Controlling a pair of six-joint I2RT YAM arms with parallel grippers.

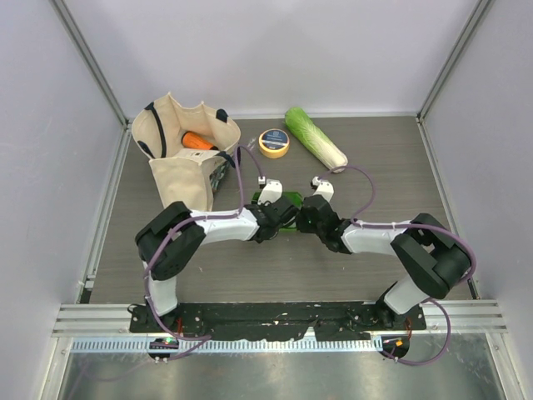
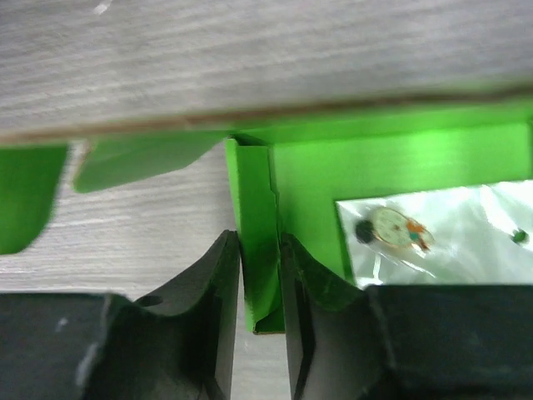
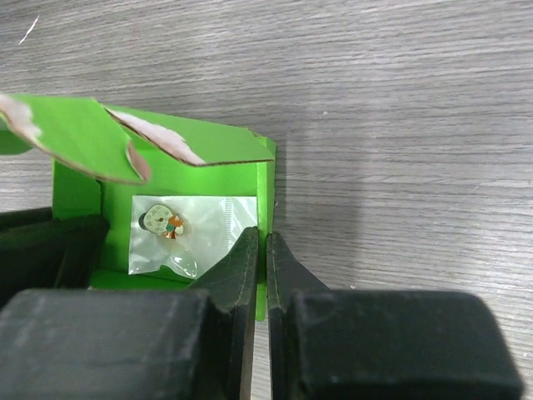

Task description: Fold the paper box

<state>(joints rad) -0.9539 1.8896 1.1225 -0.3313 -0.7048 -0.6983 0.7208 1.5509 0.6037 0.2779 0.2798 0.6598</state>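
Paper box (image 1: pixel 290 200): centre of the table (image 1: pixel 375 275). Your right gripper (image 3: pixel 262 237) pinches its side wall, box body at 10 o'clock. Your left gripper (image 2: pixel 260 242) straddles a flap; you cannot tell whether it grips.

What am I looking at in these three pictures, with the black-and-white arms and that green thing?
These are two robot arms bolted to a table, each ending in a two-finger gripper. The wide picture looks down from above; the two close-ups come from cameras on the wrists. On the table lie a cloth bag, a roll of tape, a cabbage and the green paper box. The left gripper straddles a flap and the right gripper pinches one wall of the box.
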